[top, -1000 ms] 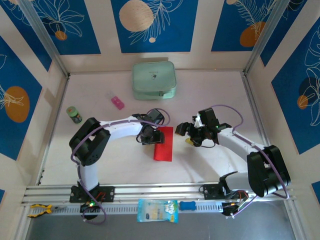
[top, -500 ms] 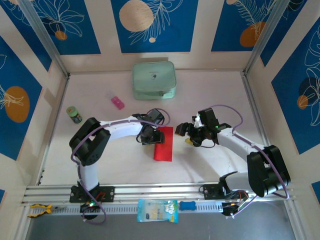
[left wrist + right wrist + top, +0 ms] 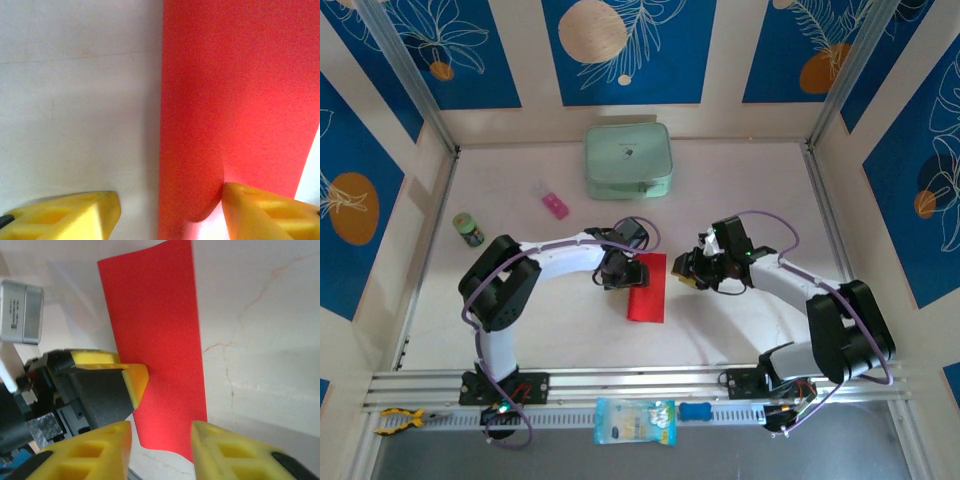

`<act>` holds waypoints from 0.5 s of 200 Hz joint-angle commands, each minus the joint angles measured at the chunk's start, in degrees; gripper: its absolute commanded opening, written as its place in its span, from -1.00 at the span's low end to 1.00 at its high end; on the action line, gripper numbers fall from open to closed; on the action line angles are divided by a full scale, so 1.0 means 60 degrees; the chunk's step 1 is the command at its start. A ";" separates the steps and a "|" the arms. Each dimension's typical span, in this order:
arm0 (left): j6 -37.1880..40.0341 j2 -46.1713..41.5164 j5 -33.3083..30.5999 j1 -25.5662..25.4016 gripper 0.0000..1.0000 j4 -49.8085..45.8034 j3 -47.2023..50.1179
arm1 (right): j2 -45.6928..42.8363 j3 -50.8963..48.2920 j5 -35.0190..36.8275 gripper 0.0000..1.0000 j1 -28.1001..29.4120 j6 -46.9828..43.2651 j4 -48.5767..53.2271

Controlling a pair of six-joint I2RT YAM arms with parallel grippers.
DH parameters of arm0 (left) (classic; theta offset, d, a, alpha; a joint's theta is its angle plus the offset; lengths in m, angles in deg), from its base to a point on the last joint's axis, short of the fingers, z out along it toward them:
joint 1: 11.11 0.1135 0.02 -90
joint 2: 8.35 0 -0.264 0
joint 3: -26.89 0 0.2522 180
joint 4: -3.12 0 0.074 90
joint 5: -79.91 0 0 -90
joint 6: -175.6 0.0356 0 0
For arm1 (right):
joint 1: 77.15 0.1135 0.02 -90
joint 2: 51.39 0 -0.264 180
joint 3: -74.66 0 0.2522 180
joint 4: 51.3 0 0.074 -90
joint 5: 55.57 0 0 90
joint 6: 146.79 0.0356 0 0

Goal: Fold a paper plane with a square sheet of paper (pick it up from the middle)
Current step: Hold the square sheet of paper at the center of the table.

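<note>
Red paper sheet [image 3: 650,296] lies flat on the pale table [image 3: 740,190], near its middle and between the two arms; it presents as a narrow upright rectangle, longer than it is wide. Left gripper [image 3: 618,272] is over the sheet's upper left edge. In the left wrist view its jaws stand apart and straddle that edge: one yellow finger [image 3: 265,210] rests on the red surface, where the paper lifts in a slight curl, and the other finger [image 3: 70,217] is over bare table beside the sheet. Nothing is clamped. Right gripper [image 3: 686,270] sits just beside the sheet's right edge. In the right wrist view its jaws show a clear gap, with the sheet's near corner seen through it; the paper lies flat and is not pinched. Pale green case [image 3: 628,160] stands at the far side, well apart from the sheet. Small pink block [image 3: 555,206] lies to the case's left front. Small green jar [image 3: 468,230] stands near the left wall.
</note>
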 commanded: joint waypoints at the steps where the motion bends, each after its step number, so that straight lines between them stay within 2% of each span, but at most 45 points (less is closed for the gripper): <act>1: 0.0168 0.0959 -0.0261 -0.0036 0.26 0.0386 0.0426 | 0.0423 -0.0025 -0.0566 -0.65 0.0225 0.0125 -0.0441; 11: 0.0175 0.0979 -0.0244 -0.0032 0.26 0.0382 0.0416 | 0.0666 0.0040 -0.0614 -0.86 0.0341 0.0138 -0.0557; 22: 0.0167 0.0994 -0.0235 -0.0032 0.25 0.0396 0.0415 | 0.0915 0.0106 -0.0579 -1.00 0.0499 0.0199 -0.0702; 100: 0.0197 0.0997 -0.0246 -0.0025 0.26 0.0419 0.0400 | 0.2024 0.0557 0.0229 -1.00 0.1438 0.0495 -0.1263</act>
